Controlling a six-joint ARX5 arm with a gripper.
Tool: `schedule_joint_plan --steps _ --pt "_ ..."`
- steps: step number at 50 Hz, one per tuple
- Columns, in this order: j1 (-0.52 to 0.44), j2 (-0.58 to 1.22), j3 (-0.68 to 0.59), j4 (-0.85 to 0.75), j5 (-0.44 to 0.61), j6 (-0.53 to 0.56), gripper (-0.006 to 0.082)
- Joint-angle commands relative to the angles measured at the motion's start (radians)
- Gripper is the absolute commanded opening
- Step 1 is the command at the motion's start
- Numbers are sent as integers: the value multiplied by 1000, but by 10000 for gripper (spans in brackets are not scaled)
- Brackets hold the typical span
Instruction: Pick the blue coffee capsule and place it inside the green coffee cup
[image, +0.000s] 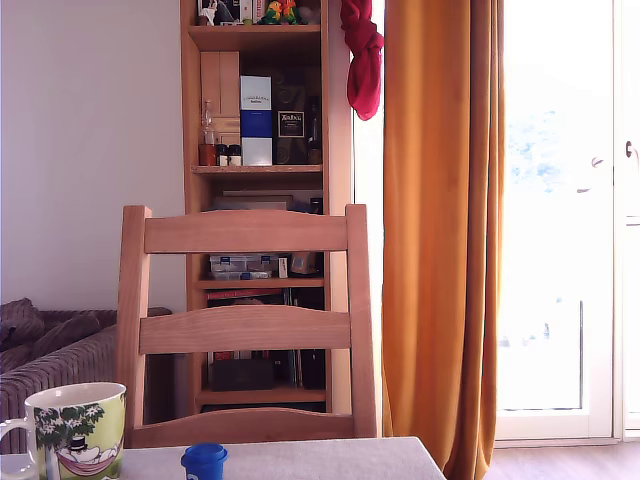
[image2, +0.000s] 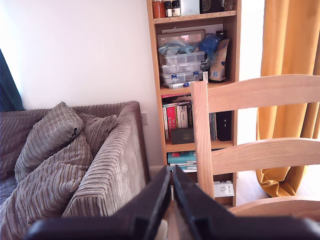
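The blue coffee capsule (image: 204, 461) stands upright on the grey table (image: 330, 460) near the bottom edge of the exterior view, a little left of centre. The green coffee cup (image: 75, 430), pale yellow-green with dark foliage and a cartoon figure, stands to the capsule's left in that view, its white handle toward the exterior view's left. Neither shows in the wrist view. My gripper (image2: 171, 176) appears only in the wrist view: two black fingers (image2: 155, 200) meet at their tips with nothing between them, raised and facing the sofa and chair. The arm does not show in the exterior view.
A wooden chair (image: 247, 325) stands right behind the table, its back also in the wrist view as the chair (image2: 255, 125). Behind are a bookshelf (image: 255, 200), a grey corduroy sofa (image2: 70, 160) with cushions, and orange curtains (image: 440, 220) by a bright window.
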Motion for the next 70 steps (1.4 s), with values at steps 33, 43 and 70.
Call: schedule_joint_plan --steps 33,43,70 --pt "-112 -10 -36 55 502 -447 -14" --pt "-247 55 -36 58 475 -462 -16" --pt "-507 588 -35 406 275 -459 113"
